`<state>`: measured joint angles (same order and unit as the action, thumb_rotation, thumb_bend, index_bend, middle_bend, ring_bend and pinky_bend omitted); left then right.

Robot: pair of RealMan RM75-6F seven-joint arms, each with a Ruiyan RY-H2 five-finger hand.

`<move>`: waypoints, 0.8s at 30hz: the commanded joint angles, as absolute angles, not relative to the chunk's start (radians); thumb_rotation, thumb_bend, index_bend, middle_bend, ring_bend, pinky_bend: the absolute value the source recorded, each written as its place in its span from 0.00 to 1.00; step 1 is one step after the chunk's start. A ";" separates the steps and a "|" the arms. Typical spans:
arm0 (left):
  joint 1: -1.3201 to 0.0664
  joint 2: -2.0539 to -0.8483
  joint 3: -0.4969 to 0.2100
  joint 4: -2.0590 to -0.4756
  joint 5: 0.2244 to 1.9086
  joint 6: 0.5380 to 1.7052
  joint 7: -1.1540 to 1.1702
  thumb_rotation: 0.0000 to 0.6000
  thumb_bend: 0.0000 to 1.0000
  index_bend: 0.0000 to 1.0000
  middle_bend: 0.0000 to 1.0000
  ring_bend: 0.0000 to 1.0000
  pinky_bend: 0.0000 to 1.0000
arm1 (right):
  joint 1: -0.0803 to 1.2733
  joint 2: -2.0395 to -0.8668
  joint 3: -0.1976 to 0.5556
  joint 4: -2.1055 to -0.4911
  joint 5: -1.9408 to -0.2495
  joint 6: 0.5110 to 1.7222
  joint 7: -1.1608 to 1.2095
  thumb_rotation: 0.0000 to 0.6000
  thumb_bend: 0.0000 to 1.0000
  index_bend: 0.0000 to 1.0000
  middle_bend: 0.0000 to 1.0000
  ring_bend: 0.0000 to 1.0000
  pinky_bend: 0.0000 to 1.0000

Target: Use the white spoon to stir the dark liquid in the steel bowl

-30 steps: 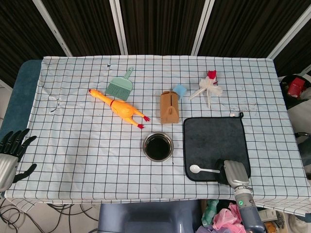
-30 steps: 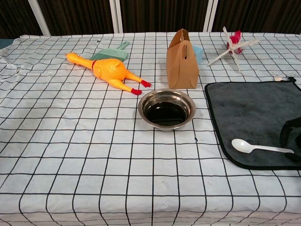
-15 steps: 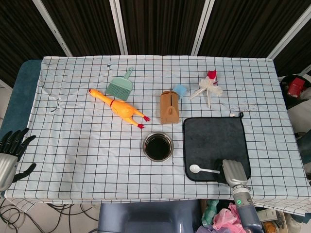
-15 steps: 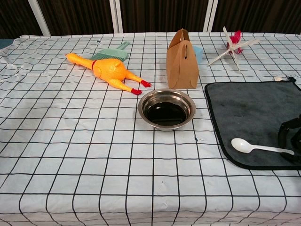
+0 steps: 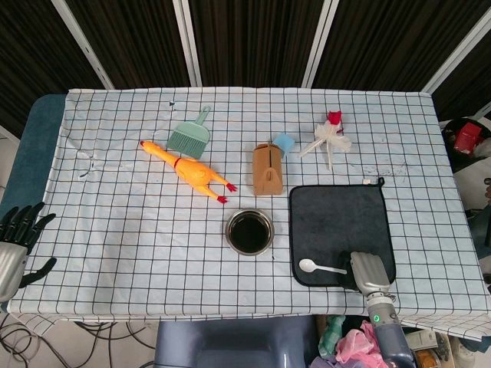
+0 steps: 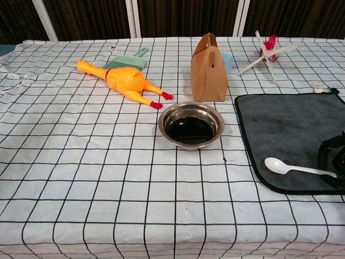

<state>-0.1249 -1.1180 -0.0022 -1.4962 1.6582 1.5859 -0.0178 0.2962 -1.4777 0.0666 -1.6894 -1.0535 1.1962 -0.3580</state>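
**Spoon flat on the mat, right hand at its handle end**

Fingers on the right hand [image 5: 367, 270] are mostly hidden under the back of the hand in the head view, and the chest view only catches a dark sliver of them at the frame edge, so I can't tell whether they've pinched anything or are just curled beside it. That hand sits on the near right corner of the dark mat [image 5: 337, 215], right at the tip of the spoon handle. The white spoon [image 5: 321, 267] lies flat on the mat, bowl end pointing toward the middle of the desk [image 5: 123, 238].

Left hand [image 5: 17, 244] hangs off the far left edge of the desk, fingers spread apart, holding nothing.

The steel bowl [image 5: 249, 232] with the dark liquid [image 6: 190, 130] sits on the checked cloth just left of the mat, well apart from the spoon. Behind it stands a small brown paper bag [image 5: 267, 169] with a blue thing [image 5: 285, 142] tucked just behind it. A rubber chicken [image 5: 186, 170] lies on its side to the left, a green dustpan brush [image 5: 189, 136] past that, and a white and red pinwheel-looking toy [image 5: 329, 137] sits beyond the mat.
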 commanded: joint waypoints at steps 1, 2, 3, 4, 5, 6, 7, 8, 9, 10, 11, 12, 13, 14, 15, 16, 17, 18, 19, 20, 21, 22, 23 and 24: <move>-0.124 -1.118 -0.003 -1.496 1.658 1.586 -0.018 1.00 0.22 0.14 0.01 0.00 0.00 | 0.297 -1.471 0.070 -1.693 -1.063 1.196 -0.349 1.00 0.40 0.59 0.83 1.00 0.99; -0.124 -1.118 -0.003 -1.496 1.658 1.587 -0.018 1.00 0.22 0.14 0.01 0.00 0.00 | 0.298 -1.468 0.071 -1.695 -1.068 1.196 -0.346 1.00 0.40 0.59 0.83 1.00 0.99; -0.124 -1.118 -0.004 -1.496 1.658 1.588 -0.018 1.00 0.22 0.14 0.01 0.00 0.00 | 0.299 -1.461 0.072 -1.700 -1.074 1.193 -0.340 1.00 0.41 0.59 0.83 1.00 0.99; -0.123 -1.118 -0.004 -1.495 1.659 1.589 -0.018 1.00 0.22 0.14 0.01 0.00 0.00 | 0.300 -1.455 0.072 -1.703 -1.078 1.190 -0.335 1.00 0.41 0.59 0.83 1.00 0.99; -0.123 -1.118 -0.004 -1.495 1.659 1.589 -0.018 1.00 0.22 0.14 0.01 0.00 0.00 | 0.301 -1.451 0.073 -1.706 -1.081 1.189 -0.333 1.00 0.42 0.59 0.83 1.00 0.99; -0.122 -1.118 -0.004 -1.496 1.659 1.591 -0.018 1.00 0.22 0.14 0.01 0.00 0.00 | 0.302 -1.445 0.074 -1.709 -1.086 1.188 -0.329 1.00 0.42 0.59 0.83 1.00 0.99; -0.122 -1.118 -0.005 -1.495 1.659 1.591 -0.018 1.00 0.22 0.14 0.01 0.00 0.00 | 0.303 -1.439 0.075 -1.712 -1.091 1.188 -0.326 1.00 0.42 0.59 0.83 1.00 0.99; -0.121 -1.118 -0.006 -1.496 1.658 1.592 -0.018 1.00 0.22 0.14 0.01 0.00 0.00 | 0.303 -1.430 0.077 -1.718 -1.098 1.188 -0.320 1.00 0.42 0.59 0.83 1.00 0.99; -0.121 -1.118 -0.006 -1.495 1.658 1.593 -0.018 1.00 0.22 0.14 0.01 0.00 0.00 | 0.304 -1.423 0.079 -1.722 -1.105 1.189 -0.314 1.00 0.42 0.60 0.83 1.00 0.99; -0.120 -1.118 -0.007 -1.495 1.657 1.593 -0.018 1.00 0.22 0.14 0.01 0.00 0.00 | 0.304 -1.415 0.083 -1.727 -1.115 1.193 -0.306 1.00 0.42 0.60 0.83 1.00 0.99; -0.120 -1.118 -0.008 -1.495 1.658 1.595 -0.019 1.00 0.22 0.14 0.01 0.00 0.00 | 0.305 -1.398 0.091 -1.738 -1.138 1.203 -0.293 1.00 0.42 0.60 0.83 1.00 0.99; -0.120 -1.118 -0.009 -1.494 1.658 1.596 -0.019 1.00 0.22 0.14 0.01 0.00 0.00 | 0.307 -1.386 0.094 -1.744 -1.153 1.207 -0.287 1.00 0.42 0.60 0.83 1.00 0.99; -0.120 -1.119 -0.009 -1.493 1.658 1.596 -0.019 1.00 0.22 0.14 0.01 0.00 0.00 | 0.310 -1.373 0.099 -1.750 -1.168 1.213 -0.284 1.00 0.42 0.60 0.83 1.00 0.99; -0.120 -1.119 -0.010 -1.492 1.657 1.597 -0.019 1.00 0.22 0.14 0.01 0.00 0.00 | 0.313 -1.362 0.106 -1.754 -1.184 1.221 -0.285 1.00 0.42 0.60 0.83 1.00 0.99; -0.119 -1.120 -0.011 -1.492 1.656 1.598 -0.019 1.00 0.22 0.14 0.01 0.00 0.00 | 0.316 -1.354 0.110 -1.755 -1.196 1.227 -0.289 1.00 0.42 0.60 0.83 1.00 0.99; -0.119 -1.120 -0.012 -1.492 1.655 1.598 -0.018 1.00 0.22 0.14 0.01 0.00 0.00 | 0.320 -1.346 0.115 -1.756 -1.208 1.233 -0.294 1.00 0.42 0.60 0.83 1.00 0.99; -0.119 -1.121 -0.013 -1.491 1.655 1.599 -0.018 1.00 0.22 0.14 0.01 0.00 0.00 | 0.326 -1.335 0.121 -1.757 -1.226 1.242 -0.306 1.00 0.42 0.60 0.83 1.00 0.99; -0.119 -1.121 -0.014 -1.492 1.654 1.600 -0.017 1.00 0.22 0.14 0.01 0.00 0.00 | 0.331 -1.324 0.129 -1.758 -1.241 1.251 -0.320 1.00 0.42 0.60 0.83 1.00 0.99; -0.118 -1.121 -0.015 -1.492 1.652 1.601 -0.016 1.00 0.22 0.14 0.01 0.00 0.00 | 0.338 -1.313 0.137 -1.759 -1.257 1.262 -0.338 1.00 0.42 0.60 0.83 1.00 0.99; -0.118 -1.122 -0.016 -1.493 1.651 1.601 -0.016 1.00 0.22 0.14 0.01 0.00 0.00 | 0.343 -1.306 0.143 -1.760 -1.266 1.268 -0.351 1.00 0.42 0.60 0.83 1.00 0.99; -0.117 -1.122 -0.017 -1.493 1.650 1.602 -0.014 1.00 0.22 0.14 0.01 0.00 0.00 | 0.354 -1.292 0.154 -1.761 -1.282 1.277 -0.381 1.00 0.42 0.60 0.83 1.00 0.99; -0.116 -1.122 -0.018 -1.493 1.648 1.603 -0.013 1.00 0.22 0.14 0.01 0.00 0.00 | 0.363 -1.281 0.163 -1.761 -1.292 1.281 -0.404 1.00 0.42 0.60 0.83 1.00 0.99; -0.115 -1.122 -0.019 -1.494 1.647 1.604 -0.012 1.00 0.22 0.14 0.01 0.00 0.00 | 0.374 -1.270 0.172 -1.762 -1.302 1.283 -0.430 1.00 0.42 0.60 0.83 1.00 0.99; -0.115 -1.123 -0.020 -1.495 1.645 1.605 -0.010 1.00 0.22 0.14 0.01 0.00 0.00 | 0.386 -1.259 0.179 -1.762 -1.312 1.284 -0.460 1.00 0.42 0.60 0.83 1.00 1.00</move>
<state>-0.1149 -1.1229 -0.0197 -1.4943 1.6455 1.6045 -0.0099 0.3571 -1.2905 0.1540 -1.7589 -1.2807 1.2699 -0.4016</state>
